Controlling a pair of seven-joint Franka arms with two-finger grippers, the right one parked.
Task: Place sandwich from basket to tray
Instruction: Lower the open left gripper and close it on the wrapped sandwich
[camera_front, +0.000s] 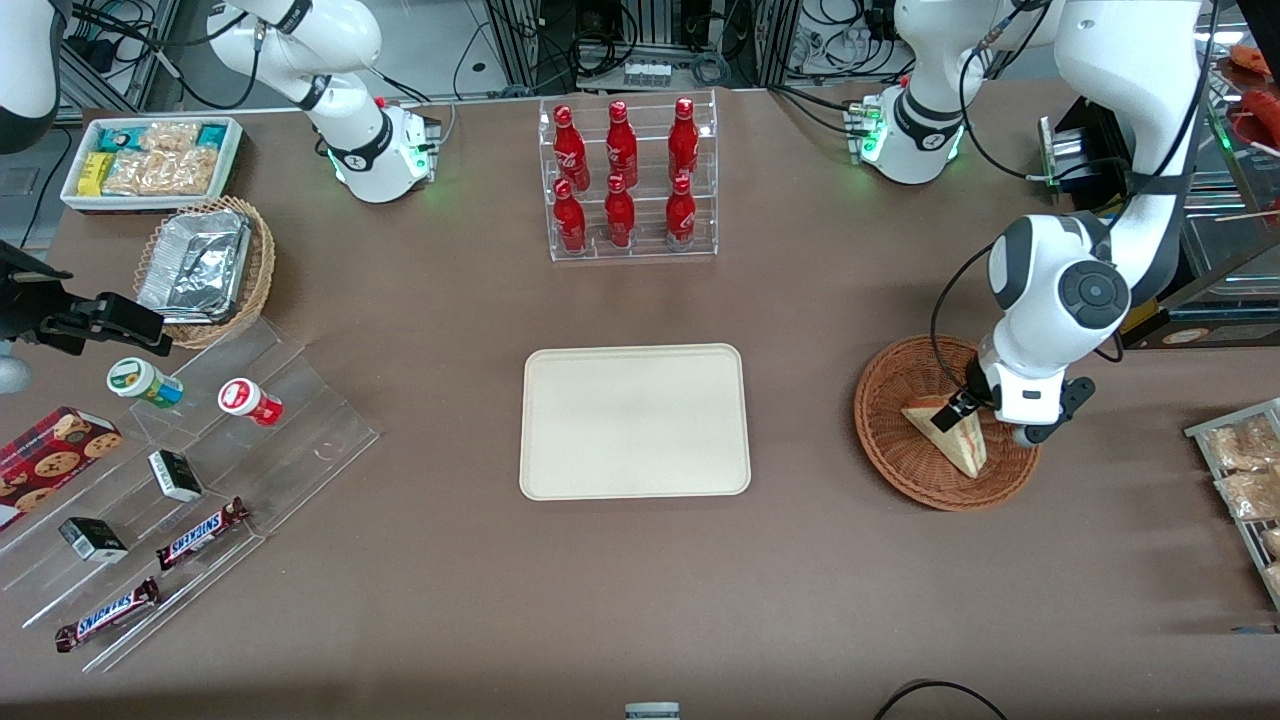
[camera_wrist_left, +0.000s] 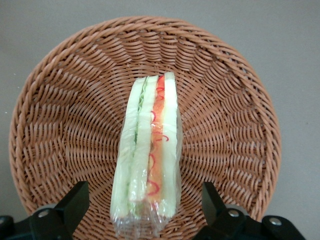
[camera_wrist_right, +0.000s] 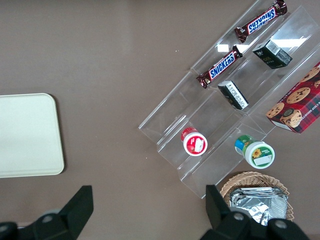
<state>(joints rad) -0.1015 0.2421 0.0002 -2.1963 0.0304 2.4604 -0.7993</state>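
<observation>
The sandwich (camera_wrist_left: 147, 155) stands on edge in the basket (camera_wrist_left: 65, 115), its wrapped cut side with red and green filling facing up at the wrist camera. The gripper (camera_wrist_left: 145, 207) hangs just above it, fingers (camera_wrist_left: 75, 202) spread wide with one on each side of the bread, neither touching it. From the front, the basket (camera_front: 890, 400) sits beside the tray (camera_front: 634, 421), toward the working arm's end of the table. The tray is bare.
</observation>
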